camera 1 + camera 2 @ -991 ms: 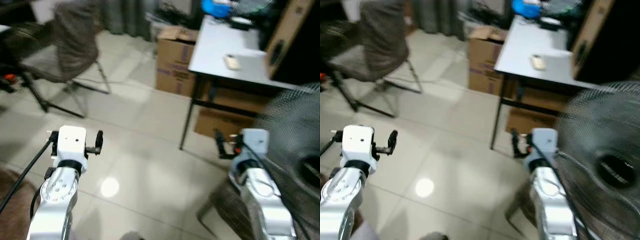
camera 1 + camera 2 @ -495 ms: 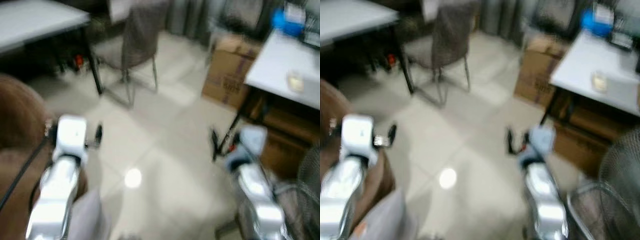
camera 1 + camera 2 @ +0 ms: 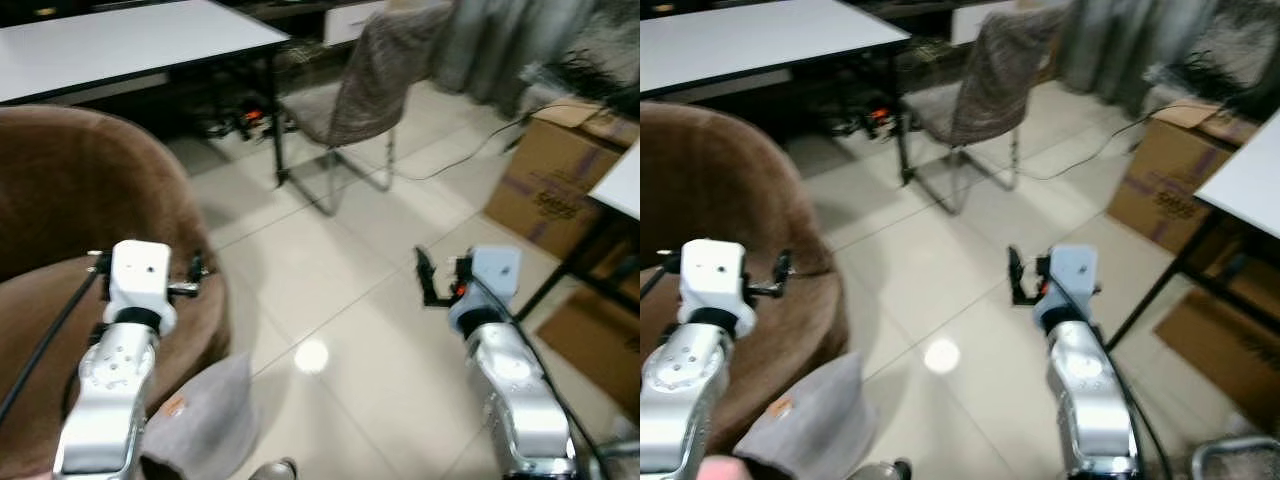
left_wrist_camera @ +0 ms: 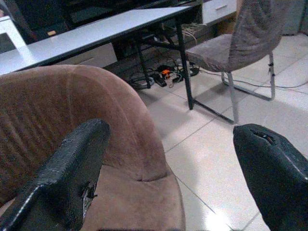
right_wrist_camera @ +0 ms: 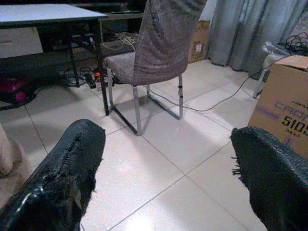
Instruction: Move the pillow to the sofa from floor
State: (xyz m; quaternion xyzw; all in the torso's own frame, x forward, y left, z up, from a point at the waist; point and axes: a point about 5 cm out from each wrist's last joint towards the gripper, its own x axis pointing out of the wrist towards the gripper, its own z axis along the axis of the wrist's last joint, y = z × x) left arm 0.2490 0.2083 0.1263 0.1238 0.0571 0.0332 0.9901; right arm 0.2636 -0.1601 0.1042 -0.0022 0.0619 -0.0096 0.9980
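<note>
Nearest, the grey pillow (image 3: pixel 200 415) lies on the tiled floor (image 3: pixel 340 300), leaning against the base of the brown sofa (image 3: pixel 70 200) beside the robot's left arm. Both arms are raised at chest height: the left gripper (image 4: pixel 168 178) hangs over the sofa seat, the right gripper (image 5: pixel 168 178) over bare tile, fingers spread and empty on each. This looks like the approach step; next, the robot must bend and lower a gripper onto the pillow. Farther off stand a chair (image 3: pixel 365 85) and a white counter (image 3: pixel 130 40).
</note>
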